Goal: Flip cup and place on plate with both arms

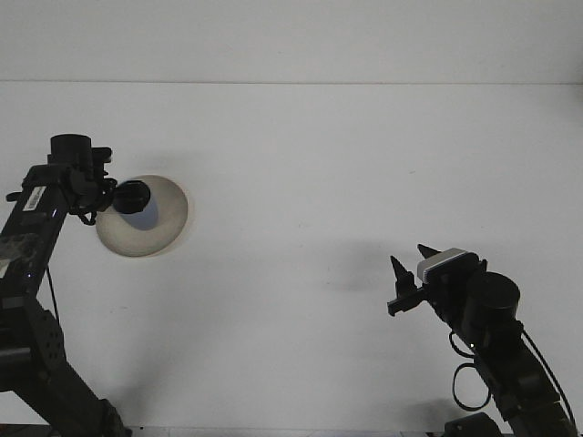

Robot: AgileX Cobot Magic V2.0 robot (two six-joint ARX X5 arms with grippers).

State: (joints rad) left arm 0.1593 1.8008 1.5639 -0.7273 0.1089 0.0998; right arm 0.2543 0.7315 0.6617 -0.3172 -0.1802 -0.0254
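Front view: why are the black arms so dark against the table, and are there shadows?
Front view: the bright white table overexposes, so both arms turn to silhouettes; a soft grey shadow lies left of the right tool, and the round beige plate stays legible.

One front view only, set high behind the robot and looking forward and down over the white surface (301,182); both arms enter at the lower corners, far edge near the top.
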